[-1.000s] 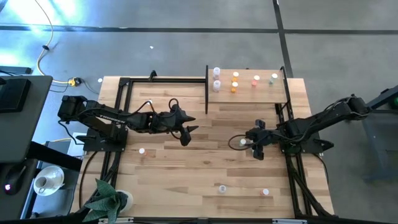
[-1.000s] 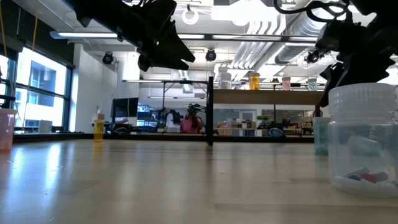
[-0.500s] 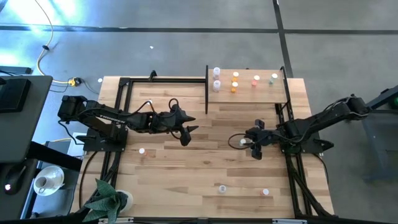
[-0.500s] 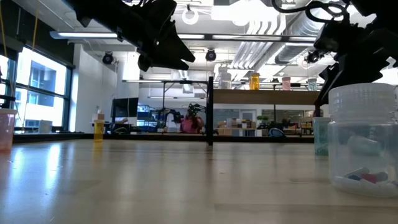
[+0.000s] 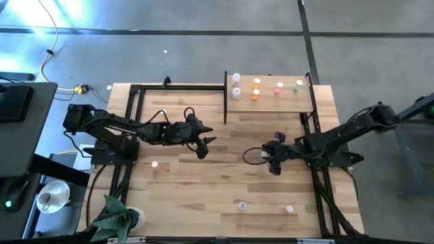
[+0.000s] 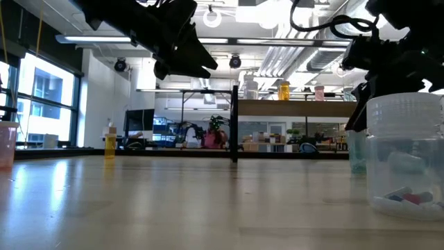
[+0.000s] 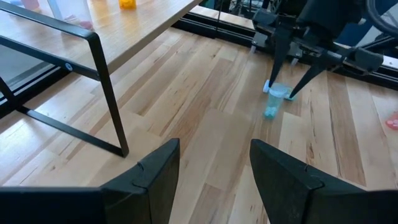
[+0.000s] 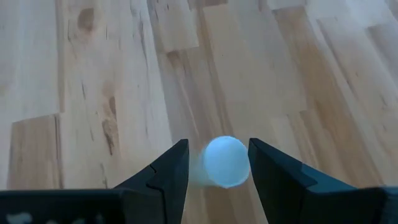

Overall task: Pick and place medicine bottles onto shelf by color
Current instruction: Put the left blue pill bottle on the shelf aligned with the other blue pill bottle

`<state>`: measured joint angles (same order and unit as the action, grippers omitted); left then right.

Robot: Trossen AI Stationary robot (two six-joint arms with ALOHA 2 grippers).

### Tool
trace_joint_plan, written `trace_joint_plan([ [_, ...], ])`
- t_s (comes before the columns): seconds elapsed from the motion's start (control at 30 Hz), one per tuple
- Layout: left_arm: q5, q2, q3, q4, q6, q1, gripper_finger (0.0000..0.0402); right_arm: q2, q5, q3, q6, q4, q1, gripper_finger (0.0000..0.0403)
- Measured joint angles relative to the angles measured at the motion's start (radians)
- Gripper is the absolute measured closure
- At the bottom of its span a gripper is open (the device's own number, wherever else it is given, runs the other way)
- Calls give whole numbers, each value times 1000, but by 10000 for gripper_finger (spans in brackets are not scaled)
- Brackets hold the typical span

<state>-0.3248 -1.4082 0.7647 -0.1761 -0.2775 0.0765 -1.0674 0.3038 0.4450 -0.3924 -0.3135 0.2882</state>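
Observation:
A green medicine bottle (image 7: 273, 104) with a white cap (image 8: 225, 162) stands upright on the tabletop, right of centre (image 5: 264, 155). My right gripper (image 8: 217, 165) is open, tilted down over it, one finger on each side of the cap; whether a finger touches it I cannot tell. The left wrist view shows that gripper (image 7: 280, 92) astride the bottle. My left gripper (image 5: 202, 147) hangs open above the middle of the table, with nothing between its fingers (image 7: 214, 180). The shelf (image 5: 271, 102) at the far right carries white, orange, pink and green bottles.
Loose bottles stand on the table: a pink one (image 5: 154, 163) at the left, two near the front edge (image 5: 242, 205) (image 5: 289, 209). Black shelf posts (image 5: 225, 95) rise between the arms. A clear bottle (image 6: 406, 160) stands close to the low camera.
My right gripper has gone down and toward the table's left edge, closing in over the green bottle; its fingers keep the same gap. The bottle has stayed in place.

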Motion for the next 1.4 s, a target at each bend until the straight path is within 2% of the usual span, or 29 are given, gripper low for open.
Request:
trace_joint_plan([
  [0.37,0,0,0,0,0,0,218,-15,-27,-3,-20,-9,0,245],
  [0.67,0,0,0,0,8,0,218,-12,-83,22,-110,-46,1,245],
  [0.87,0,0,0,0,9,0,218,-12,-51,130,-227,-202,7,245],
  [1.03,0,0,0,0,10,0,218,-12,11,204,-363,-350,59,245],
  [1.3,0,0,0,0,9,0,218,-13,53,213,-641,-521,132,245],
  [1.4,0,0,0,0,8,0,218,-13,56,213,-717,-510,142,245],
])
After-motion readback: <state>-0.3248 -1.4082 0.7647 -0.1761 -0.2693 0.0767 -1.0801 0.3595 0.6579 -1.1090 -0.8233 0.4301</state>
